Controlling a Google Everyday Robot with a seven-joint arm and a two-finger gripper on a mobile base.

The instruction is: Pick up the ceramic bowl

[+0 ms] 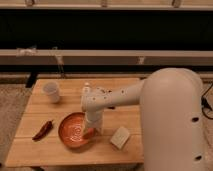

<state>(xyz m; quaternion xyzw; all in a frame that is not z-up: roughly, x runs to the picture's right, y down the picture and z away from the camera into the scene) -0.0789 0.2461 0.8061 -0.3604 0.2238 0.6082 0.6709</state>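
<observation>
One hand [90,131] at rim of ceramic bowl [71,131], grip unclear, white cup [51,91], red chili [43,129], pale block [120,137] around

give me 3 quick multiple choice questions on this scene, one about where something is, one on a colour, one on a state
1. Where is the gripper?
A. low at the ceramic bowl's rim, on the side toward the pale block
B. lifted high, away from everything
C. tucked behind the arm

2. What colour is the ceramic bowl?
A. blue
B. orange-red
C. white

3. How does the white cup stand?
A. on its side
B. upside down
C. upright

Answers:
1 A, the gripper sits down at the bowl's rim nearest the block.
2 B, the bowl's glossy inside is orange-red.
3 C, the cup's open mouth faces up.
</observation>
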